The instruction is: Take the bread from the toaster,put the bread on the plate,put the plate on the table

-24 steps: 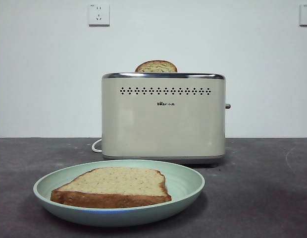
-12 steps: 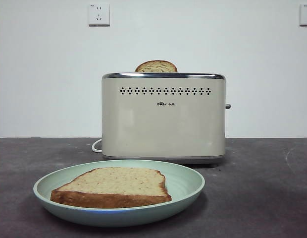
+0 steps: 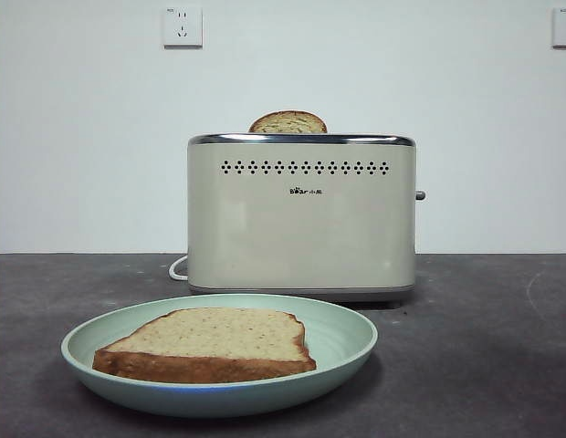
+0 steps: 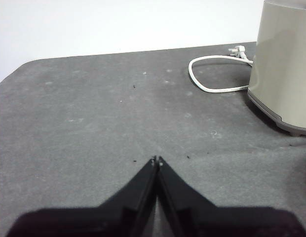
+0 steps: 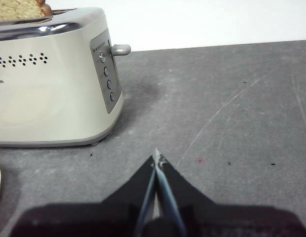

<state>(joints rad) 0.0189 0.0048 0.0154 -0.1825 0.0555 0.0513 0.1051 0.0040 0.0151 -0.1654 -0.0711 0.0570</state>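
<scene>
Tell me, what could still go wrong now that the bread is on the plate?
The large tan brown-crusted bread slice lies loose on the shallow mint-green plate, whose rim is near the table's front edge; a bump might slide either. A smaller dark slice remains in the cream toaster and could be mistaken for unfinished work.

Low front camera facing toaster (image 3: pixel 301 214) closely, wrist cameras flanking it (shared).

My left gripper (image 4: pixel 157 160) hovering low over bare surface, jaws pressed together, tips touching, holding nothing. My right gripper (image 5: pixel 157 157) hovering likewise, jaws closed tip to tip, empty. Neither arm showing in front view.
</scene>
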